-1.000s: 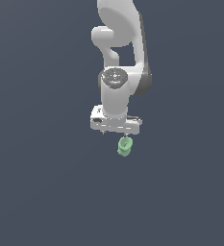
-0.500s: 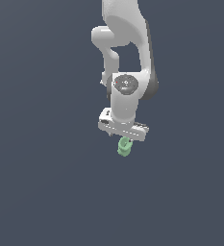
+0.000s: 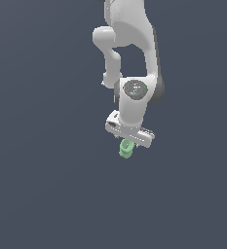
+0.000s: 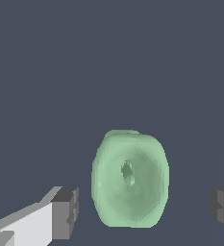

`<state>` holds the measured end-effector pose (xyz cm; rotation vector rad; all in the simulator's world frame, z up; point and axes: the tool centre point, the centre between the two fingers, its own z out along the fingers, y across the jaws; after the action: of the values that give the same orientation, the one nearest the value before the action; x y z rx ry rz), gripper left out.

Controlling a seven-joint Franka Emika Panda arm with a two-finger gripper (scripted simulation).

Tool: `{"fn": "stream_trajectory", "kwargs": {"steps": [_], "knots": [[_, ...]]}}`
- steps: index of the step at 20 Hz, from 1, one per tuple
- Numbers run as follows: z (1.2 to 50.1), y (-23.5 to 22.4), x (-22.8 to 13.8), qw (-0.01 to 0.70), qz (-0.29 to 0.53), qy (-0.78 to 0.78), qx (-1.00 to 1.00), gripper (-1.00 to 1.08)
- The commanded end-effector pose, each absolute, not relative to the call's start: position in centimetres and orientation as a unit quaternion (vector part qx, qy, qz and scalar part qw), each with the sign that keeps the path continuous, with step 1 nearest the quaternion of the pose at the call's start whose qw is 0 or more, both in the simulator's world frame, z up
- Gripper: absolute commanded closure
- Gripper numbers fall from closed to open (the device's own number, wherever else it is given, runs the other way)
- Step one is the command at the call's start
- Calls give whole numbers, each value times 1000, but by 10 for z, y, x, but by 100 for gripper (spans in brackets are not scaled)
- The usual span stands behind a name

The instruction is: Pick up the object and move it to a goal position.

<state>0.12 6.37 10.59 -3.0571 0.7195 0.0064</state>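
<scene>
Fingers (image 4: 65, 214) stand wide apart in the wrist view, the object (image 4: 130, 178) between them, untouched. Beyond, the gripper (image 3: 128, 139) has dropped and tilted over the object (image 3: 126, 148) this last second; grasp looks imminent.

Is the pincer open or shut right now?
Open. In the wrist view the pincer has its fingers standing apart on either side of the green piece, with gaps showing, not touching it.

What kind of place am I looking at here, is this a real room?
Probably not a real room: it looks like a computer simulation. The floor is one flat, featureless grey surface; the white arm looks smooth and rendered, and only a small green object lies beneath its tool.
</scene>
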Motion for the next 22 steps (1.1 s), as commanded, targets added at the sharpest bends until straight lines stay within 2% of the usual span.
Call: {"fn": "stream_trajectory", "kwargs": {"steps": [1, 10, 22], "knots": [[104, 66, 2, 0, 1, 239, -971, -92], [99, 68, 2, 0, 0, 243, -970, -92], [53, 68, 1, 0, 0, 245, -970, -92]]}}
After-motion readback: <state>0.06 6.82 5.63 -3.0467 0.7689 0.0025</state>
